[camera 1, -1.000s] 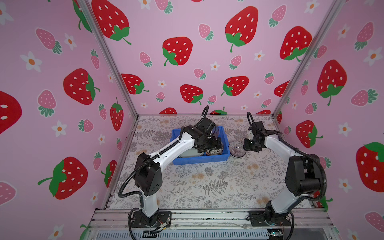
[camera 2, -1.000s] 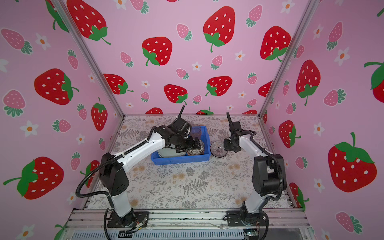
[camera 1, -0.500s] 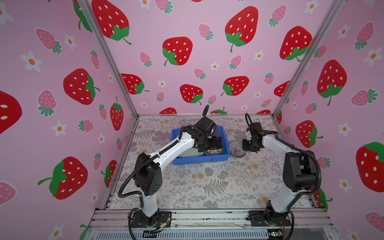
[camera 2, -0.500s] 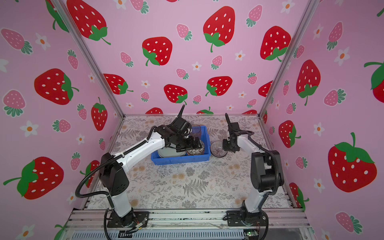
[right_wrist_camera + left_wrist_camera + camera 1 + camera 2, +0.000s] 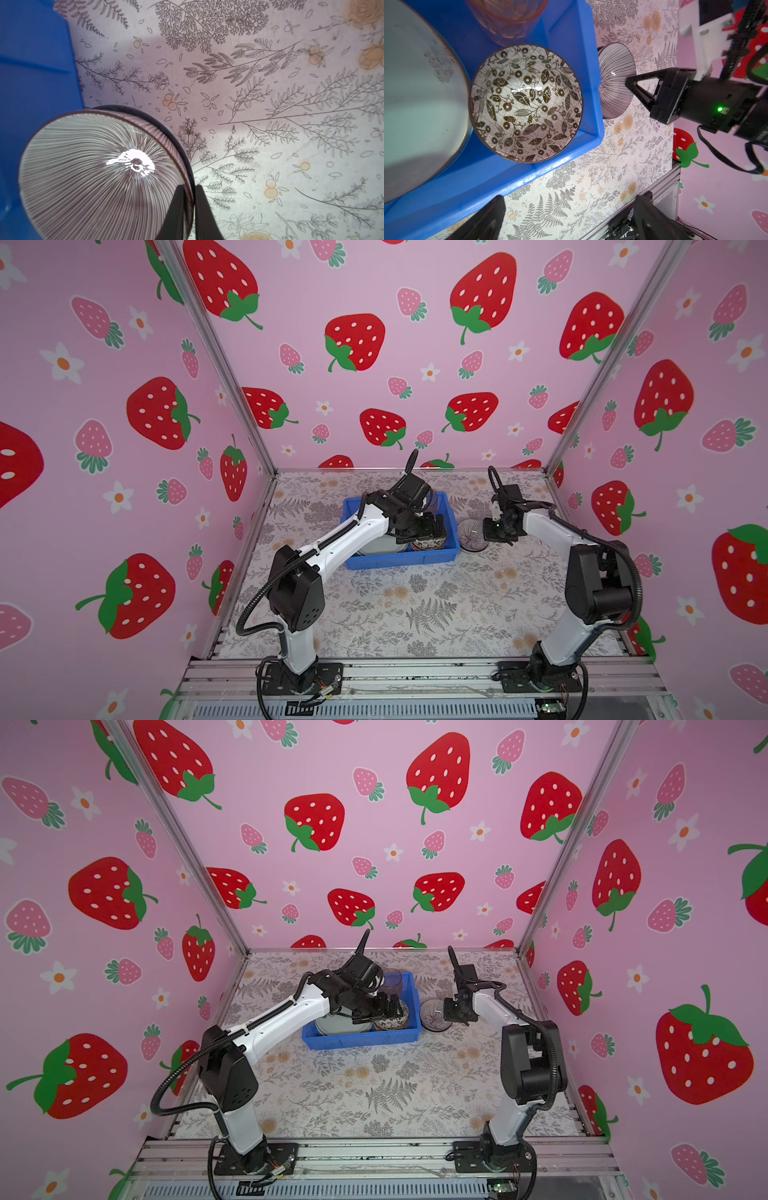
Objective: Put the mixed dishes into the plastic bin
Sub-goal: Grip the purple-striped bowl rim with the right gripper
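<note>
The blue plastic bin (image 5: pixel 399 561) (image 5: pixel 361 1042) holds a pale plate (image 5: pixel 415 104), a brown-and-white floral bowl (image 5: pixel 526 101) and a tinted glass tumbler (image 5: pixel 506 20) (image 5: pixel 392 982). Just outside its right wall, a bowl with fine dark stripes (image 5: pixel 471 535) (image 5: pixel 434 1014) (image 5: pixel 99 176) sits on the table. My right gripper (image 5: pixel 190 193) (image 5: pixel 488 533) is shut on that bowl's rim, one finger inside and one outside. Above the bin's right end, my left gripper (image 5: pixel 569 204) (image 5: pixel 424 533) hangs wide open and holds nothing.
The table (image 5: pixel 415 605) carries a leaf-and-flower patterned cover. Pink strawberry walls close in the left, back and right sides. A metal rail (image 5: pixel 415 672) runs along the front, where both arm bases are bolted.
My right gripper's jaws have closed onto the striped bowl's rim after a slight shift toward it. The left arm has not moved.
</note>
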